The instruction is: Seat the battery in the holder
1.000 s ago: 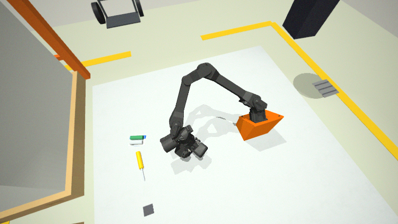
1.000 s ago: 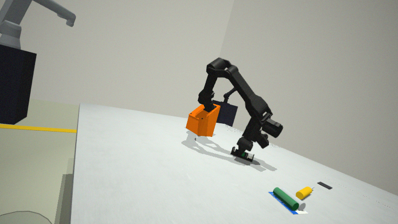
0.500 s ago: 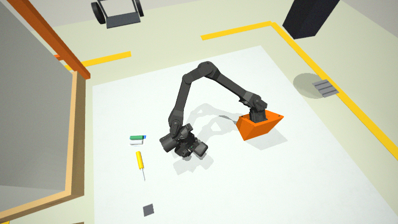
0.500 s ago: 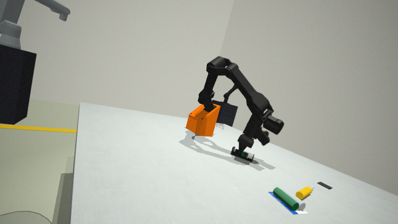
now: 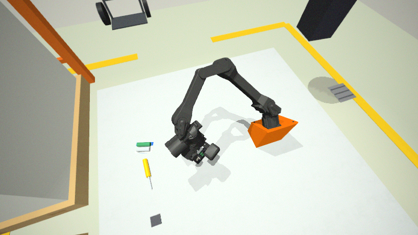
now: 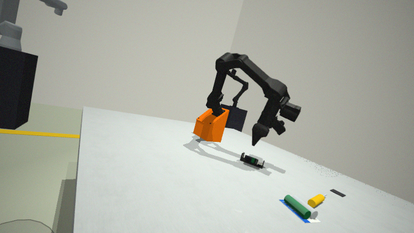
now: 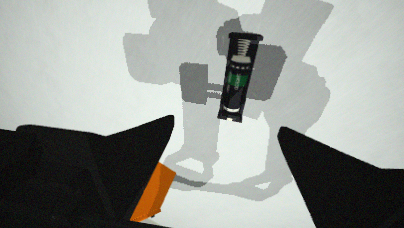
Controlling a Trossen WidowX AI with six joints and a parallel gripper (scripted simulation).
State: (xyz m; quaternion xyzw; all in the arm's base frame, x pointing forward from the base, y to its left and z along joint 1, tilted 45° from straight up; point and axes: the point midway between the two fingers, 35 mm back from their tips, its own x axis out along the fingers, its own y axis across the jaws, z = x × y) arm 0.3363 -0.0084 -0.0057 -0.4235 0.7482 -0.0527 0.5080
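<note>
The black holder (image 6: pixel 241 156) (image 7: pixel 246 36) stands on the table. The dark battery with a green band (image 5: pixel 202 154) (image 6: pixel 253 160) (image 7: pixel 237 80) lies lengthwise inside it, looking straight along the holder. In the wrist view its pale upper end meets the coil spring (image 7: pixel 243 47), and its silvery lower end is close to the holder's lower end wall. Whether that end is fully under the lip is too small to tell. My gripper (image 6: pixel 254 144) (image 7: pixel 225 125) is wide open and empty, above the holder and touching neither holder nor battery.
A green cylinder (image 5: pixel 143 144) (image 6: pixel 297 206) and a white one (image 5: pixel 142 149) (image 6: pixel 314 213) lie side by side, away from the holder. A yellow-handled screwdriver (image 5: pixel 146 168) (image 6: pixel 316 200) and a dark flat square (image 5: pixel 155 220) (image 6: pixel 337 193) lie beyond. The arm's orange base (image 5: pixel 271 135) (image 6: pixel 211 127) stands on the table.
</note>
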